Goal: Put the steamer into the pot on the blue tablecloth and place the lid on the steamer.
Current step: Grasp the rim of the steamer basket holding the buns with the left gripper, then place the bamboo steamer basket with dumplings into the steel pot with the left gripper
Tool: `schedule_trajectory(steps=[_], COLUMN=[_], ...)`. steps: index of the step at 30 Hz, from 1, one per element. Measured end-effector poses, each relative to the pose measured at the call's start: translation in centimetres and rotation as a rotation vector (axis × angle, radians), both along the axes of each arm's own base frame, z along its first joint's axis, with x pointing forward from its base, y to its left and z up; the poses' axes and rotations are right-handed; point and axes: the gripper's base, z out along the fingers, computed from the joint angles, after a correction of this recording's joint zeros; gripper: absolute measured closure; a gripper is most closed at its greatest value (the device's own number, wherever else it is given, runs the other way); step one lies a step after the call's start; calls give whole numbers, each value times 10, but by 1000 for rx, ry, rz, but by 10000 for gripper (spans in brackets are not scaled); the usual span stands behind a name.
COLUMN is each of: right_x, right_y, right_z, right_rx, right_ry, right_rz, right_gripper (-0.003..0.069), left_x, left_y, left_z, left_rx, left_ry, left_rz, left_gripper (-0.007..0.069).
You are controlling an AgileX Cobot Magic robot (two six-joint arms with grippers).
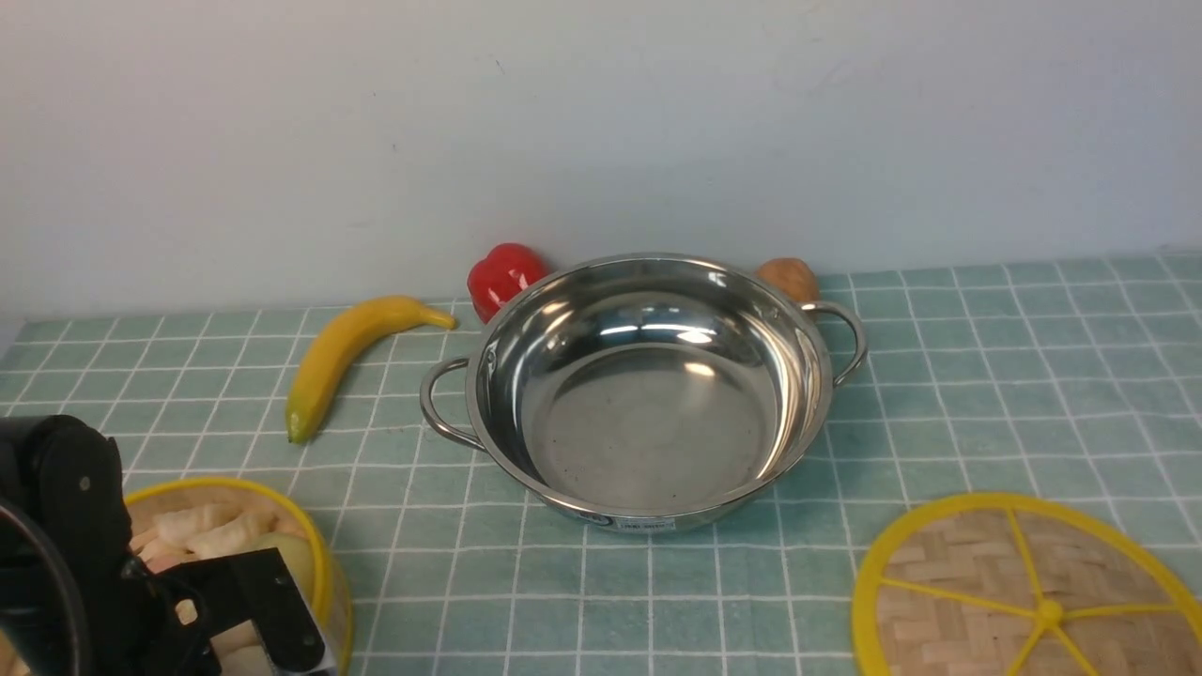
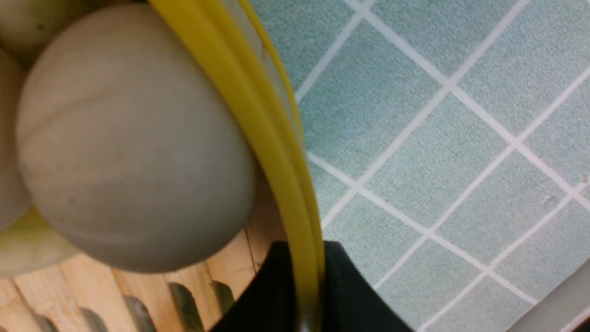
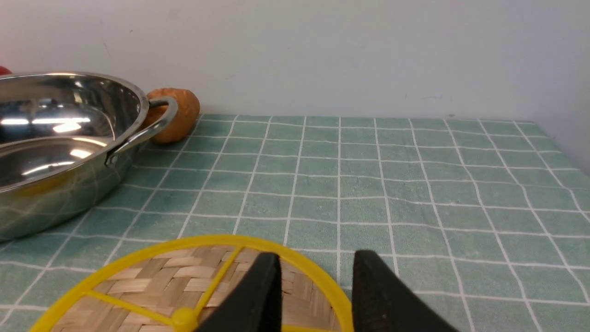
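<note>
The shiny steel pot (image 1: 648, 441) stands empty in the middle of the blue tablecloth (image 1: 986, 376). The steamer (image 1: 324, 563), with pale buns inside, is at the near left. My left gripper (image 1: 254, 610) is shut on its yellow rim; in the left wrist view the rim (image 2: 258, 106) runs between the black fingers of the gripper (image 2: 306, 263). The lid (image 1: 958, 582) lies flat at the near right. My right gripper (image 3: 315, 263) is open well above the lid's (image 3: 152, 281) near edge, its fingers (image 3: 262, 295) apart; it is out of the front view.
A banana (image 1: 343, 352) lies left of the pot. A red pepper (image 1: 502, 277) and a brown potato-like thing (image 1: 787, 277) sit behind it by the wall. The pot's loop handles (image 1: 441, 404) stick out left and right. The potato also shows in the right wrist view (image 3: 177, 115).
</note>
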Motion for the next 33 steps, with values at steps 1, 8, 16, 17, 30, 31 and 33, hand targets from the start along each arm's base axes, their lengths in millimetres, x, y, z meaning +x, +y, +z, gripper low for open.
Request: schedule_trajectory(steps=[1,8,16,17,30,31,33], right_x=[0,0,0,0,0,0,0], right_y=[0,0,0,0,0,0,0], right_z=[0,0,0,0,0,0,0], right_rx=[0,0,0,0,0,0,0], right_ry=[0,0,0,0,0,0,0], right_rz=[0,0,0,0,0,0,0], right_gripper=[416,416,416,416,416,416,416], left_x=[-1,-4,0,2,34,35,39], left_y=[0,1,1,1,-7,-10,-20], left_z=[0,11,45,49,99,102,112], left_rx=[4,12,11,11,-73,-86,-101], left_ry=[8,-8,-33,-39,-226,-236,-266], left_rz=[-4,-5,-6,-6,-11,-15,-52], left_gripper=[582,584,580,580,580,580,580])
